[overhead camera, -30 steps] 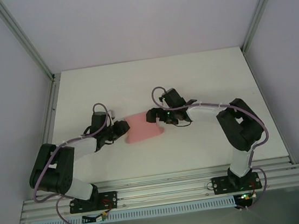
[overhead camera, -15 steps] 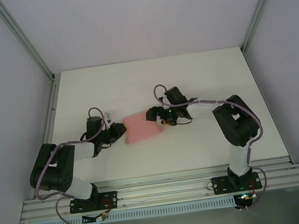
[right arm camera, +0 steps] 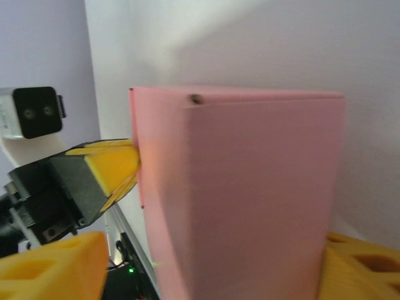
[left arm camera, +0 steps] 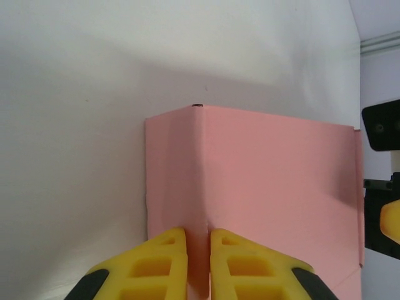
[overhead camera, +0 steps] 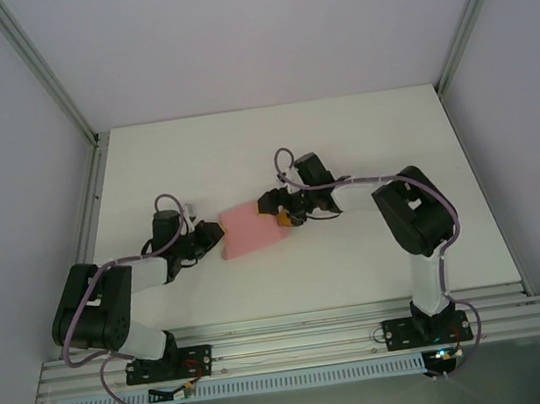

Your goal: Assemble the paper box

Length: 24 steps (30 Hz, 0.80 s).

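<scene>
Your left claw (overhead camera: 213, 236) pinched shut on a raised fold of the paper box (overhead camera: 252, 230), pink box lying on the table (overhead camera: 361, 141) between both arms, your right claw (overhead camera: 279, 213) open at its right end, yellow fingers (right arm camera: 53, 269) astride the card, one clear of it.

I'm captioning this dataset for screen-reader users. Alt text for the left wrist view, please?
The left claw, yellow-fingered, pinches a raised fold of the salmon-pink paper box, which lies on a white table. Part of the right arm shows at the right edge.
</scene>
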Available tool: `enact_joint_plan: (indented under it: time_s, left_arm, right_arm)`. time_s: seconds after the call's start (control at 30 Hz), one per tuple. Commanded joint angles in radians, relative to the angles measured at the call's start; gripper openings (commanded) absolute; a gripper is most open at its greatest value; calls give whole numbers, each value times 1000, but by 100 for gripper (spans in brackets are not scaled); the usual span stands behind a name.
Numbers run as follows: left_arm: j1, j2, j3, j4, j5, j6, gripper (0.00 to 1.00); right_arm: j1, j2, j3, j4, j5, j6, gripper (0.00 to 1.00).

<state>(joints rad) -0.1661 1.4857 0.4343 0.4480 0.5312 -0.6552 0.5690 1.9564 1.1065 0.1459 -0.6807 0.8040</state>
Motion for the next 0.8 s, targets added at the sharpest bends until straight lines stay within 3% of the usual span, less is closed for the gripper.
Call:
enact_joint_plan:
  time_s: [0.0, 0.1, 0.23, 0.33, 0.4, 0.5, 0.6, 0.67, 0.77]
  left_arm:
    - [2, 2, -1, -26, 9, 9, 13]
    - [2, -17, 15, -47, -2, 19, 14]
    - [2, -34, 37, -57, 13, 33, 23]
    - [2, -84, 67, -109, -4, 79, 45]
    - [1, -161, 104, -168, -25, 157, 72]
    - [-41, -316, 180, -299, -78, 369, 99]
    - [-157, -463, 227, -394, -152, 665, 100]
    - [-254, -538, 246, -455, -151, 874, 100]
    - [-358, -593, 292, -569, -197, 1073, 100]
  right_arm:
    - [11, 0, -12, 135, -105, 51, 68]
    - [10, -14, -25, 170, -116, 75, 50]
    - [9, -26, -23, 182, -123, 98, 44]
    - [8, -55, -25, 149, -91, 109, 42]
    - [-2, -97, -33, 95, -50, 125, 41]
    - [-28, -178, -64, 5, 11, 211, 38]
    - [-80, -240, -81, -86, -30, 376, 33]
    - [-120, -265, -84, -170, -91, 505, 36]
    - [-160, -288, -89, -249, -198, 617, 36]
